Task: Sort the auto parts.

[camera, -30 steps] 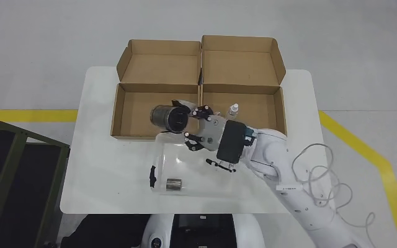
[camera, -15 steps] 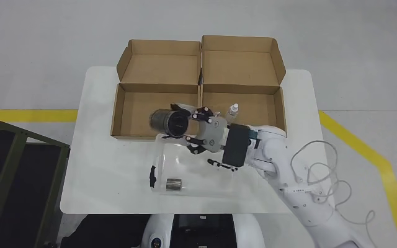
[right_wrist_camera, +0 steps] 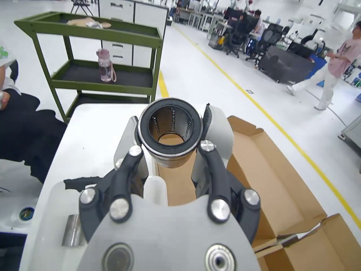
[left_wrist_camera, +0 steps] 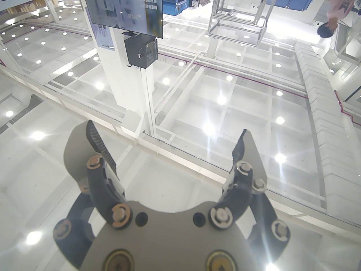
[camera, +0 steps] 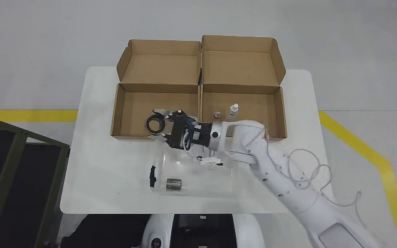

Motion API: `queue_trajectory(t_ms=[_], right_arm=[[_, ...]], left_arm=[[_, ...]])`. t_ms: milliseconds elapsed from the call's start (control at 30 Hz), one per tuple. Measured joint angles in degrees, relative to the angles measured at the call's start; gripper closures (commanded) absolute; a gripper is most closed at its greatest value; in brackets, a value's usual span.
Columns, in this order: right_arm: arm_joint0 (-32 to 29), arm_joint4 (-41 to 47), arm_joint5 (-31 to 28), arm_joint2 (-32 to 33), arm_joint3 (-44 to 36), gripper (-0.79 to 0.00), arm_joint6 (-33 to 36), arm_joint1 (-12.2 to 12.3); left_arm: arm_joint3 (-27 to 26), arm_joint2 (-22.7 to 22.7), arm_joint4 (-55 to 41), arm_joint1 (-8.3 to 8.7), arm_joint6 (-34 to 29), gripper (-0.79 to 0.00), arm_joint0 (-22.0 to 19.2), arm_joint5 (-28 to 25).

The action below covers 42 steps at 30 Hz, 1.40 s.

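One linear bearing is sitting clamped between the jaws of the right gripper: a hollow steel cylinder with a black ring at its end and rows of tiny balls lining the bore. It is hanging over the left cardboard box, by the near wall. The left gripper is pointing at the ceiling, jaws spread wide.
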Motion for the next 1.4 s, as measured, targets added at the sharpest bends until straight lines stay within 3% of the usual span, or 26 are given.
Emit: queue_trajectory(t_ms=[633, 1400], right_arm=[[9.6, 4.6, 9.5, -4.1, 19.0, 0.0, 11.7, -4.9], [7.1, 5.8, 9.6, -3.0, 19.9, 0.0, 24.4, -5.7]], left_arm=[[0.0, 0.0, 0.0, 0.0, 0.0, -0.785, 0.0, 0.0], [0.0, 0.0, 0.0, 0.0, 0.0, -0.785, 0.0, 0.0]])
